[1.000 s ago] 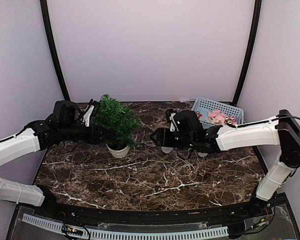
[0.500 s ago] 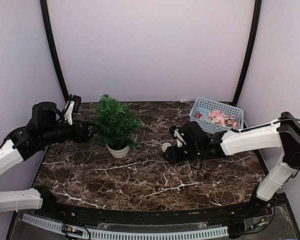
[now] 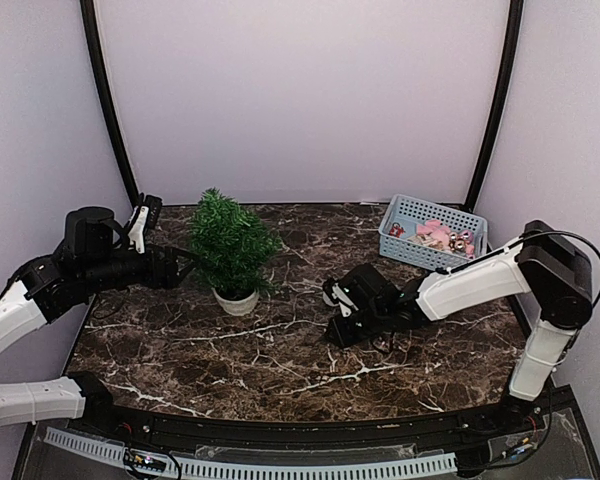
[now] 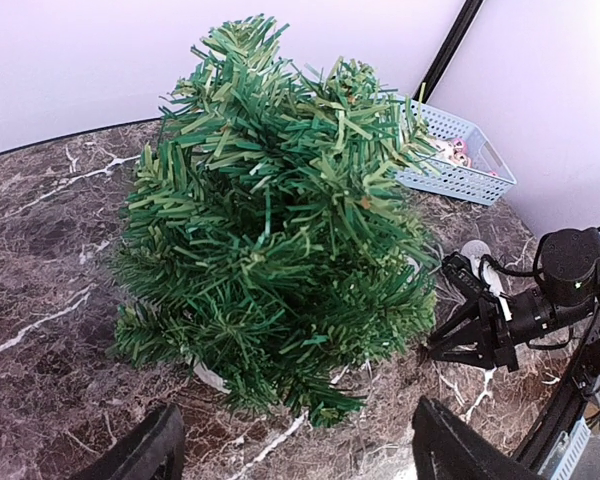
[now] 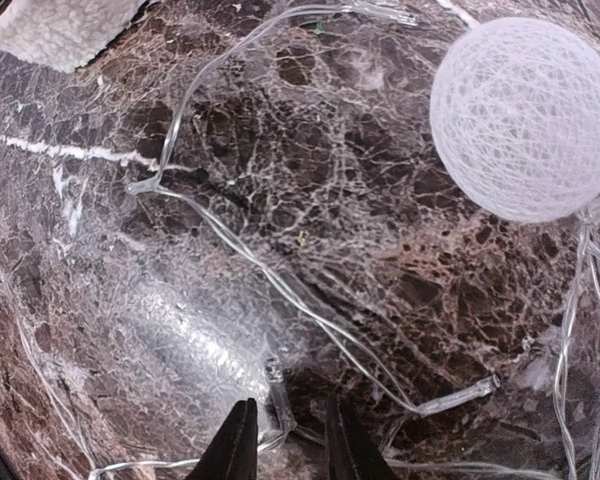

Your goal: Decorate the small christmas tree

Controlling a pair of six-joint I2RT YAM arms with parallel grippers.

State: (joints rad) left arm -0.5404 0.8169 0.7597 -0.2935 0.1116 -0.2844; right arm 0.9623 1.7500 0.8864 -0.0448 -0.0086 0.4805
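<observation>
Right claw (image 5: pixel 285 455) astride clear wire (image 5: pixel 242 255), visible only from its wrist.

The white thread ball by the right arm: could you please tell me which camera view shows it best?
The right wrist view: the white thread ball sits close, its woven threads clear. The top external view shows just a pale speck; the left wrist view, a small pale shape.

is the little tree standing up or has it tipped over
Upright: the small christmas tree stands straight in its white pot, which sits flat on the marble table, tip pointing up.
</observation>
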